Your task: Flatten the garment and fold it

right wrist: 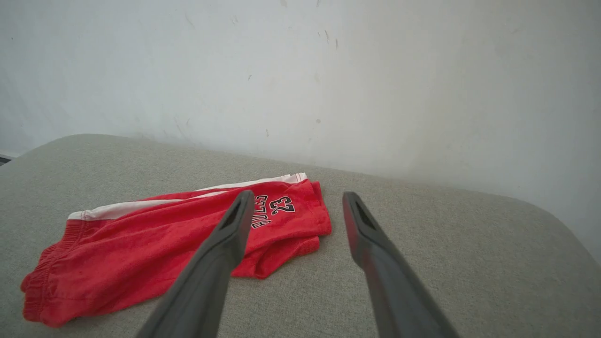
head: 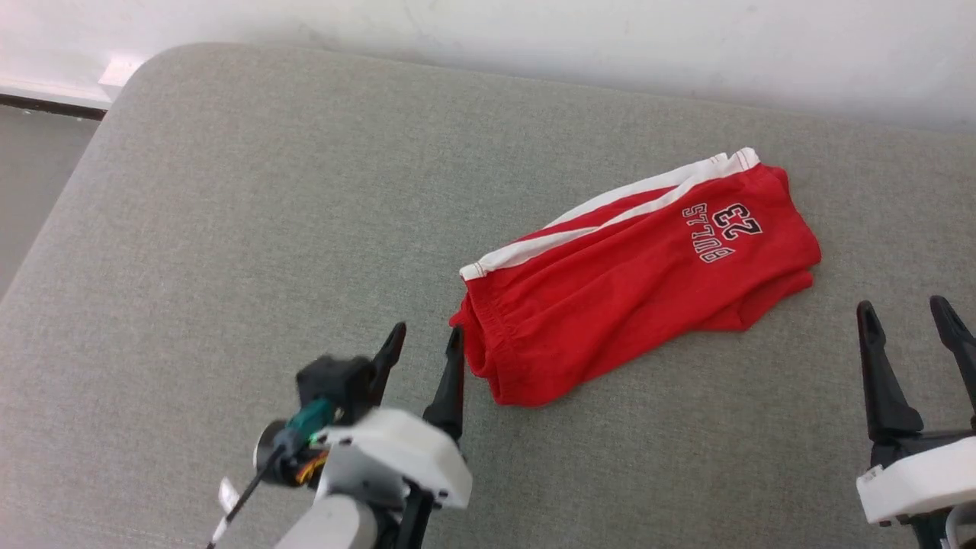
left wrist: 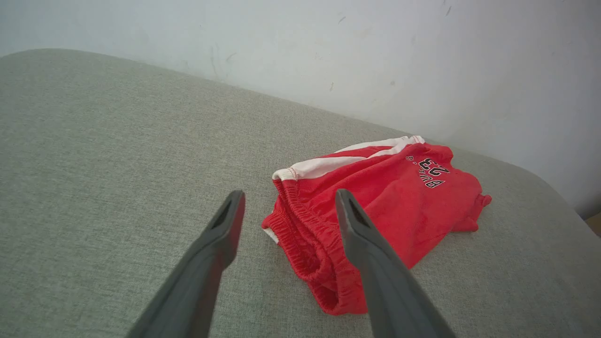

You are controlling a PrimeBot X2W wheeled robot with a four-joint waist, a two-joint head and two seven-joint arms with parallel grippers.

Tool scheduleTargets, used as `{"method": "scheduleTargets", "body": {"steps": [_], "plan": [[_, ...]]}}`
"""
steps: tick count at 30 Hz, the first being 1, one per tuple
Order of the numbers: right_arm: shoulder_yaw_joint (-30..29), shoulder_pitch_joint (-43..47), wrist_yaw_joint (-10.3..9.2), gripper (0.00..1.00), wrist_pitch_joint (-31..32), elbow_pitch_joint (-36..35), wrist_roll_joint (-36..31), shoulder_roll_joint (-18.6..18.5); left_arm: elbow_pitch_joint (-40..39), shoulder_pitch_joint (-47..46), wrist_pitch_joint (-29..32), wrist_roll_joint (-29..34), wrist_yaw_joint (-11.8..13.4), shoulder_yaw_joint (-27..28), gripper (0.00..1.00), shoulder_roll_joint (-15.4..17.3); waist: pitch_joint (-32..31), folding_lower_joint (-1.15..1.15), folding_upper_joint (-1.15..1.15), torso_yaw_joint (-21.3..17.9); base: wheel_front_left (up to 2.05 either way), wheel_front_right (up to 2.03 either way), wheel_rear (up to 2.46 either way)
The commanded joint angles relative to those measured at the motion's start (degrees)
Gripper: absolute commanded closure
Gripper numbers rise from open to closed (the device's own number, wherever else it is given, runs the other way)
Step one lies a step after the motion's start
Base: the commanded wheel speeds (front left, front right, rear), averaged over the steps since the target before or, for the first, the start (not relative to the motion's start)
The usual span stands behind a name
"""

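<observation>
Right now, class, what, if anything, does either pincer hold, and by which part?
Nothing is held: the left pincer and right pincer are both open; the shorts lie loose.

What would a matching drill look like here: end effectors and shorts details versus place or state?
1. left end effector
2. right end effector
3. "BULLS 23" print
4. white stripe

A. along the garment's far edge
B. open, by the waistband
C. near the hem end
D. open, over bare cushion, apart from the garment on its hem side

Pairs: 1-B, 2-D, 3-C, 4-A
</observation>
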Motion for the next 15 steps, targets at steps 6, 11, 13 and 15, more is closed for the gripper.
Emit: {"method": "scheduleTargets", "body": {"steps": [6,11,13,15], "plan": [[1.0,-1.9,-0.05,0.0,0.6,-0.9,-1.0,0.4,5.3,-7.3,7.2,-0.2,0.2,-2.2,0.0,-2.3,2.0,0.01,0.0,-0.7,0.0,0.0,0.0],[0.9,-2.4,-0.05,0.0,0.5,-0.3,-0.7,0.2,9.5,-10.4,10.2,-0.4,0.9,-3.4,0.0,-4.5,3.6,0.01,0.0,-1.3,0.0,0.0,0.0],[0.8,-2.5,-0.05,0.0,0.3,0.0,-0.6,0.2,11.2,-11.0,11.3,-0.4,1.3,-3.8,0.0,-5.0,4.0,0.01,0.0,-1.6,0.0,0.0,0.0],[0.8,-2.6,-0.05,0.0,0.1,0.4,-0.6,0.2,12.9,-11.3,12.5,-0.3,2.1,-4.1,0.0,-5.2,4.3,0.01,0.0,-1.8,0.0,0.0,0.0]]}}
